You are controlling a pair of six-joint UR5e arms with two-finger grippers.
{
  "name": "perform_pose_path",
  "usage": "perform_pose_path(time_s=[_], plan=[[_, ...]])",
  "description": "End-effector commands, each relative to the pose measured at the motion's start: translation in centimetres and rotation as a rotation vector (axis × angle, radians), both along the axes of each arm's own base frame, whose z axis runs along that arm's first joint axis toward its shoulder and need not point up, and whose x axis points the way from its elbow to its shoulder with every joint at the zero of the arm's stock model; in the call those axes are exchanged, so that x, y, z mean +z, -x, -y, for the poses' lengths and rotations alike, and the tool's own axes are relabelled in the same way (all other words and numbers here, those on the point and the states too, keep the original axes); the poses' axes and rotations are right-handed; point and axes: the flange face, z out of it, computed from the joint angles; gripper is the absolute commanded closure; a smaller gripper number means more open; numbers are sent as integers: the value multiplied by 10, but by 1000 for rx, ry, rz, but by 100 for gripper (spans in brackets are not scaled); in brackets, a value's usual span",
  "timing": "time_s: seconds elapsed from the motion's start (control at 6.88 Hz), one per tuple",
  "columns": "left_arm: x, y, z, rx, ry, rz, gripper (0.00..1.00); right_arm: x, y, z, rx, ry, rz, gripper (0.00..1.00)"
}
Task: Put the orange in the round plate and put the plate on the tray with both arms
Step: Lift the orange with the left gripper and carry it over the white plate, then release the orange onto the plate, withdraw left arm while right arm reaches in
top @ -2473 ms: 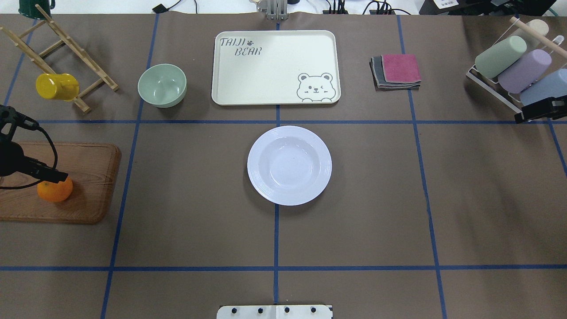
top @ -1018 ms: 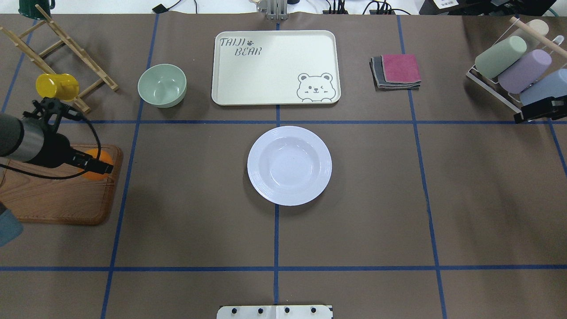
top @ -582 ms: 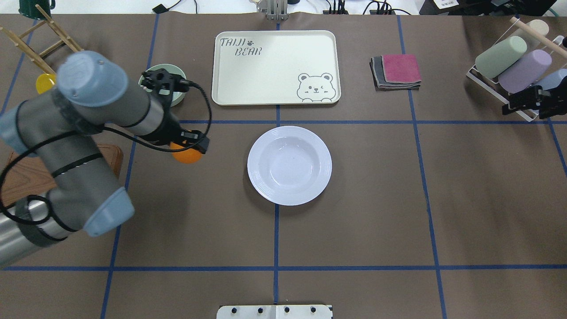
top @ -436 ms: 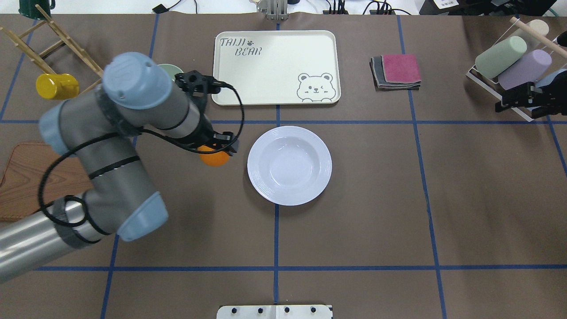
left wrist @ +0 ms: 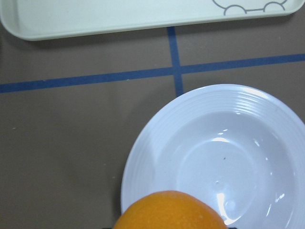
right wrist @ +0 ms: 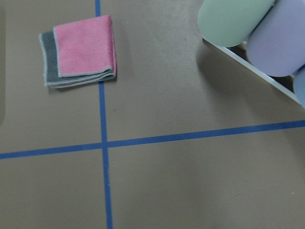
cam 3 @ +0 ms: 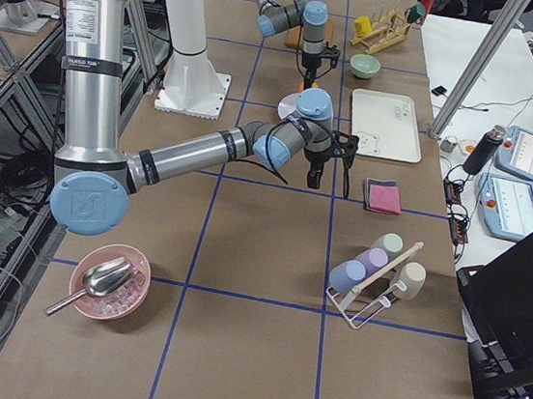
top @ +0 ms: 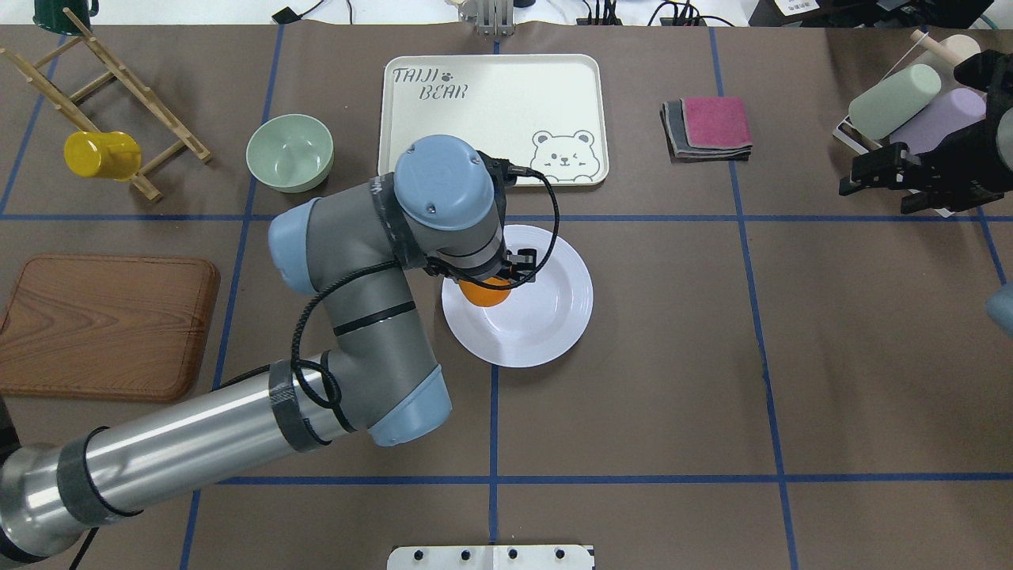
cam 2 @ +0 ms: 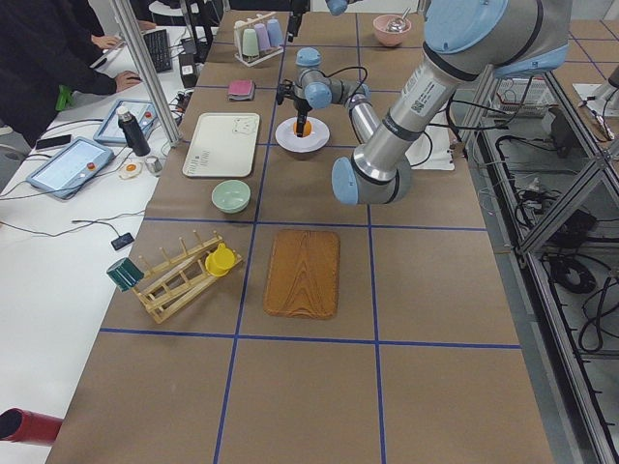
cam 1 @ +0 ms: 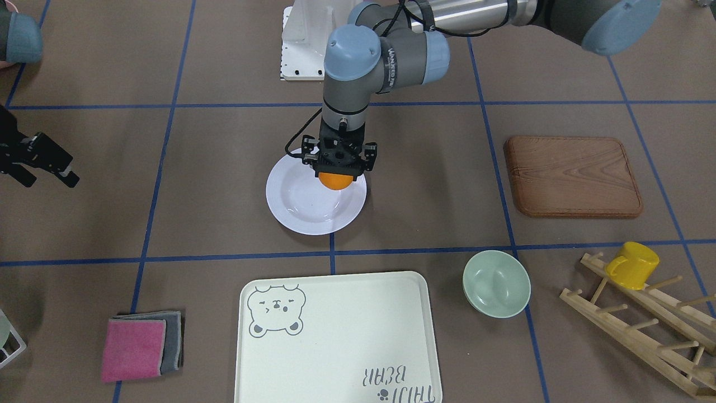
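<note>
My left gripper (cam 1: pixel 337 172) is shut on the orange (cam 1: pixel 334 182) and holds it just above the round plate (cam 1: pixel 305 210), over the part of the plate nearest the robot's left side. From overhead the orange (top: pixel 484 294) shows below the wrist, over the white plate (top: pixel 550 317). The left wrist view has the orange (left wrist: pixel 171 210) at the bottom edge above the plate (left wrist: pixel 214 152). The cream tray (top: pixel 491 119) lies beyond the plate, with nothing on it. My right gripper (top: pixel 870 198) hovers open near the cup rack, far from the plate.
A pale green bowl (top: pixel 290 152) sits left of the tray. A wooden board (top: pixel 103 324) lies at far left, and a rack with a yellow mug (top: pixel 101 153) behind it. Folded cloths (top: pixel 708 127) and a cup rack (top: pixel 910 111) stand to the right.
The left arm lifted the orange off the wooden board and carried it rightward to above the plate. The right gripper crept leftward from the cup rack.
</note>
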Motion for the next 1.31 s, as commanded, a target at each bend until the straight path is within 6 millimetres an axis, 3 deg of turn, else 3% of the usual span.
perform_pose_path(time_s=[0.0, 0.15, 0.29, 0.58, 0.73, 0.87, 1.16], plan=[[17, -46, -6, -11, -28, -11, 100, -8, 21, -8, 16, 0, 34, 0], [13, -51, -11, -13, -21, -20, 78, -11, 22, -9, 13, -3, 37, 0], [12, -51, -12, -13, -25, -21, 2, -11, 24, -10, 8, -4, 37, 0], [0, -42, -13, -11, -44, -42, 1, -27, 35, -15, 53, 21, 114, 0], [-7, -1, 13, -26, -81, -39, 1, -38, 49, -22, 133, 48, 179, 1], [9, 51, 35, 25, -119, 7, 1, -41, 69, -30, 159, 62, 191, 0], [86, 208, 68, 134, -168, 20, 1, -69, 101, -58, 240, 176, 273, 0]])
